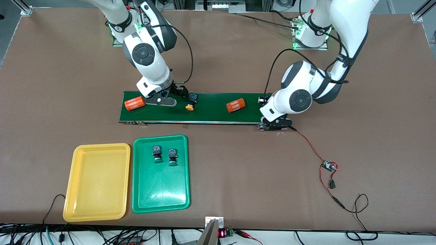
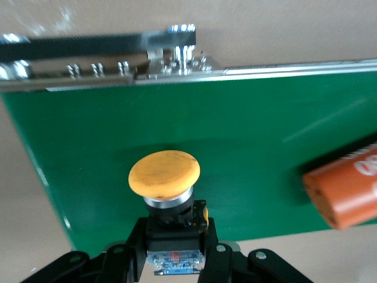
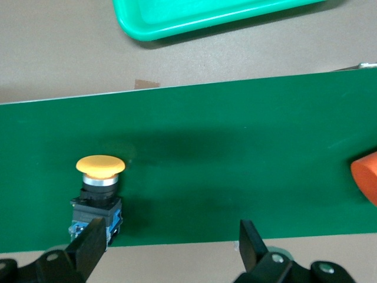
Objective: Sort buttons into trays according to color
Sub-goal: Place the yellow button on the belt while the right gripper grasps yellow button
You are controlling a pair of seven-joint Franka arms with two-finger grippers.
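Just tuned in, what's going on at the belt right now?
Button sorting is half done. Both green-capped buttons already lie in the green tray; the yellow tray holds none. The left gripper, at its end of the conveyor belt, is shut on a yellow-capped button. The right gripper hovers open just above the belt beside the other yellow-capped button.

My left gripper [image 2: 175, 244] sits low with its fingers clamped shut on a load. My right gripper [image 3: 168, 244] hangs low too, its fingers spread wide.
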